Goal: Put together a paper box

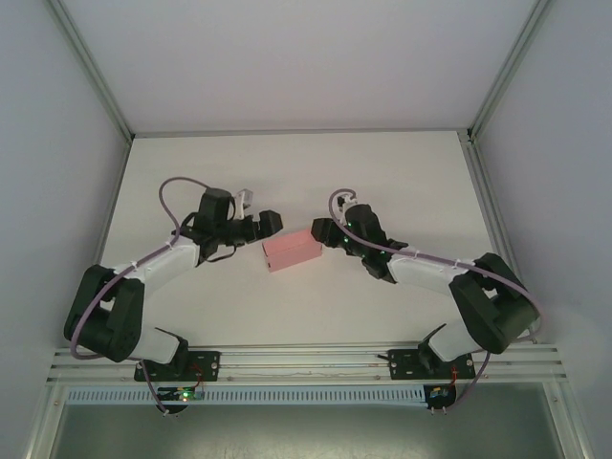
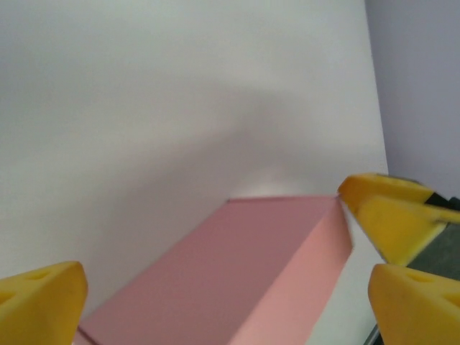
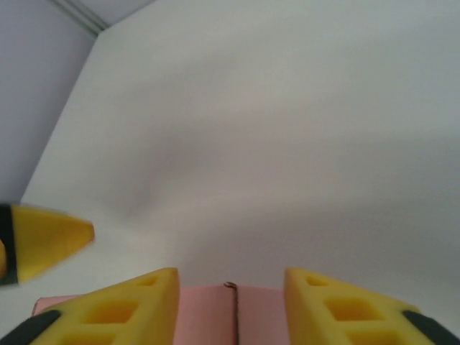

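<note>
While the small pink rectangular box of thin card (image 1: 292, 252) lies flat and closed on the white tabletop (image 1: 287, 172), the step in hand reads as the tail end of assembly. Every face looks folded up, with no loose flap or tab in sight.

Item: pink card box. Location: middle of the tabletop, between the two arms, its long axis running slantwise from the left jaws to the right jaws.

Left jaws: spread wide, holding nothing. In the left wrist view the box (image 2: 237, 273) runs slantwise from lower left to upper right, its far end reaching up to the other arm's fingertip.

Right jaws: partly open, holding nothing. In the right wrist view one end of the box (image 3: 215, 316) sits just past the tips, roughly centred on the gap, with a thin seam line down its face. Whether the tips touch the card cannot be told.

Next move, as judged: closing the right jaws on the box. If that seam proves unseated, a gentle press should come first.
</note>
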Motion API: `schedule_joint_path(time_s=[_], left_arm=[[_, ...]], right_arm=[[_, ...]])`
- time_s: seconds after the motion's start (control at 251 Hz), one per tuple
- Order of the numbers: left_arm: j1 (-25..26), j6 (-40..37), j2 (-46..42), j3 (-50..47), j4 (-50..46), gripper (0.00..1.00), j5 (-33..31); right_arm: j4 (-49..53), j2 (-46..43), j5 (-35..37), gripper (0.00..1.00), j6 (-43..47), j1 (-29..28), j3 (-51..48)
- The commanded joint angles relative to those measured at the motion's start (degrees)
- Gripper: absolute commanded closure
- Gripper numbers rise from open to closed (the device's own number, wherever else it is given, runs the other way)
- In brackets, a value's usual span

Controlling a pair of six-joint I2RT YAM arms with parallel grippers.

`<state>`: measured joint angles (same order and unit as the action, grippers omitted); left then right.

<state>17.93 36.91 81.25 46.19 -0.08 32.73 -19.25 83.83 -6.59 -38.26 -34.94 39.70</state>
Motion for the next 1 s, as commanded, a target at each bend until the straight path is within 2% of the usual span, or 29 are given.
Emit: schedule_joint_path(time_s=[0.0,0.076,0.112,0.12,0.227,0.271,0.363,0.419,0.547,0.631,0.758,0.906,0.994], left_arm=[[0.3,-5.8,-2.8,8.1,-13.2,0.0,-5.3],[0.3,-8.8,-3.6,12.6,-19.3,0.0,-10.1],[0.3,-9.4,-3.8,15.1,-23.8,0.0,-15.4],[0.3,-9.6,-3.8,15.6,-24.8,0.0,-16.8],[0.3,-11.7,-3.1,20.3,-35.3,0.0,-32.8],[0.2,-11.5,-2.6,21.0,-38.0,0.0,-36.5],[0.2,-10.8,-2.4,19.7,-38.0,0.0,-36.6],[0.2,-10.8,-2.9,17.8,-36.2,0.0,-35.6],[0.1,-9.9,-3.3,15.9,-36.0,0.0,-37.0],[0.1,-10.2,-3.6,14.7,-35.3,0.0,-34.6],[0.1,-10.2,-4.2,13.2,-34.9,0.0,-34.4],[0.1,-10.2,-5.7,11.1,-34.8,0.0,-34.8],[0.1,-10.4,-7.0,10.0,-34.9,0.0,-35.4]], right_arm=[[12.0,-3.2,-2.3,0.48,7.7,1.4,6.2],[12.1,-3.8,-7.9,0.34,18.7,2.1,8.9],[12.1,-3.8,-13.3,0.05,27.0,2.4,9.8],[12.2,-3.8,-14.7,0.02,28.9,2.4,10.0],[19.4,-2.7,-28.3,0.02,53.8,2.2,12.7],[24.1,-2.0,-30.1,0.02,64.6,1.3,14.0],[36.2,0.5,-28.4,0.02,84.5,-1.3,18.0],[41.9,3.1,-24.1,0.02,90.3,-2.9,21.4],[52.1,10.5,-14.5,0.02,96.6,-5.1,29.7],[52.1,14.0,-8.8,0.02,98.7,-6.0,31.8],[52.8,18.3,-6.0,0.02,100.5,-6.1,35.2],[57.1,23.4,-6.7,0.02,102.0,-6.7,39.6],[57.5,25.0,-3.7,0.1,101.5,-7.6,40.7]])
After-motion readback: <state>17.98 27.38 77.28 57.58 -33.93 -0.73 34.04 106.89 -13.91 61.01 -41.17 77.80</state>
